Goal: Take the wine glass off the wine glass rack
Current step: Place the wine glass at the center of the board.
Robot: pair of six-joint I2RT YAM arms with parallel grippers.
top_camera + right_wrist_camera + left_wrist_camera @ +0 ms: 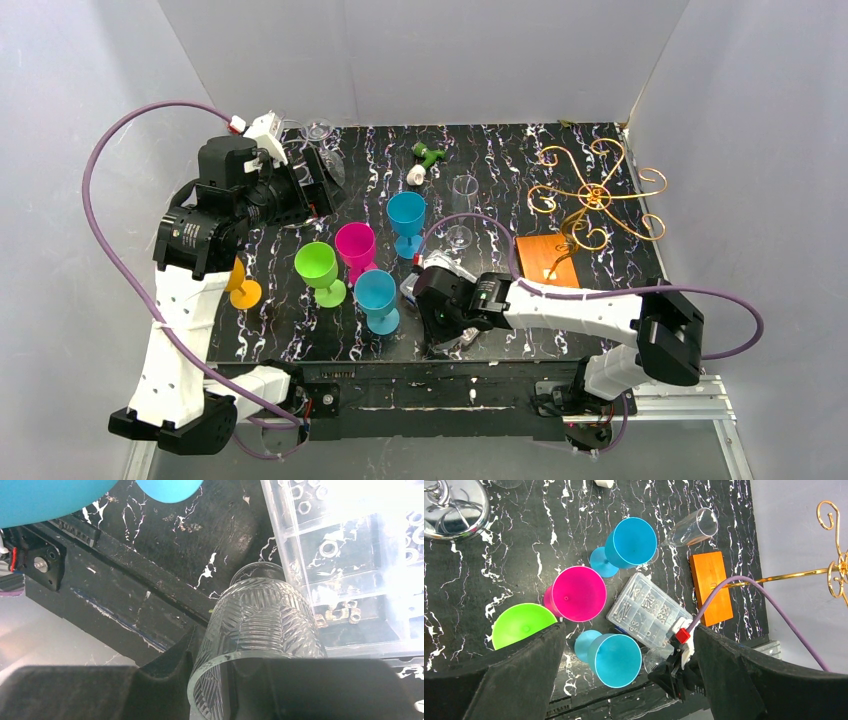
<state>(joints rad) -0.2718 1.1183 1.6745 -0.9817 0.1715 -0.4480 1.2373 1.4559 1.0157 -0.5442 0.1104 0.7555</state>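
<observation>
Pinching a clear wine glass (260,625) by its cut-patterned bowl, the right tool (235,680) sits low over the near edge of the worktop (500,160), one dark finger on either side of the glass. The glass lies tilted, its rim toward the wrist camera and its narrow end pointing away. Whether that end touches the worktop I cannot tell. Just to the right of it lies a clear parts box (350,555) filled with nuts, and a blue cup (378,295) stands near on the left.

The left tool (318,190) hangs over the far left corner with its fingers spread wide and nothing between them, well apart from the glass.

The rack (597,195) stands at the far right, its golden wire arms curling out above an orange wooden base (548,260). From above, no glass shows on any of its arms, and the held glass is well apart from it, across the worktop toward the near edge. A second clear glass (462,205) stands upright on its own foot between the rack and the coloured cups.

By my reading, the main part of the job is done: the glass is off the rack and in a firm hold. What seems left is to set it upright on a bare patch of worktop and let go without knocking the parts box or the blue cup.
</observation>
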